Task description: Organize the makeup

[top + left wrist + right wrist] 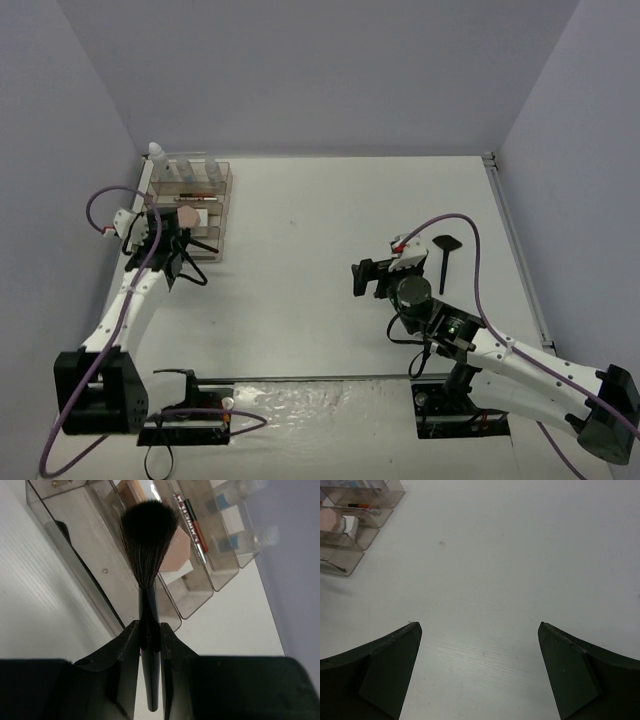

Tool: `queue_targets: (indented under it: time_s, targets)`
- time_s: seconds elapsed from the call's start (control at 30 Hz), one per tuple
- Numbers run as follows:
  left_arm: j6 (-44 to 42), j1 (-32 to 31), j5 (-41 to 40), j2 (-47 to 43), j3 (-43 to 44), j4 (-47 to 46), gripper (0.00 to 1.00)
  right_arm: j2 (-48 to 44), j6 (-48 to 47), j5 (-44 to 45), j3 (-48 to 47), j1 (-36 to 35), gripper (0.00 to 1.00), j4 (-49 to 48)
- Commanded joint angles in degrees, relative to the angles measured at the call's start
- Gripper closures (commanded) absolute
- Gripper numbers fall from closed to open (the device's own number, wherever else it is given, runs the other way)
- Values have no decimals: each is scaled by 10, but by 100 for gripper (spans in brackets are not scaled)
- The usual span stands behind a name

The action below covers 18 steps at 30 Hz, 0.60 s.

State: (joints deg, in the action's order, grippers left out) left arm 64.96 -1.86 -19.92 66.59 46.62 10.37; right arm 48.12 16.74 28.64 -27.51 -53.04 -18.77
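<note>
Left hand [149, 630] is pinched on the handle of a black brush [148, 545]. The brush's long axis runs straight out beyond the fingertips, bristles leading. Just ahead of and below the bristles lies the organizer [75, 545], whose long troughs run slantwise to the brush. The nearest trough holds a dark brush, and a tan compact [177, 555] sits in the one beyond. The drop likely depends on turning the wrist until the handle lines up with a trough.

Right hand [479, 627] is spread wide over bare tabletop [495, 555], pinching nothing, with the organizer far ahead to its left. Another brush [445, 255] lies flat behind that hand, outside its wrist view. It is much nearer this arm than the left one.
</note>
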Motion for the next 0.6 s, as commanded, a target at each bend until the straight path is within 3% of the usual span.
queue_targets:
  time_s: [0.0, 0.27, 0.57]
  targets:
    - [83, 76, 74, 85, 79, -15, 100, -31, -1, 35, 14, 16, 0, -3]
    - [166, 110, 78, 189, 123, -7, 97, -46, -3, 8, 23, 30, 0, -1]
    - [196, 112, 64, 204, 132, 11, 48, -42, 8, 15, 24, 49, 0, 6]
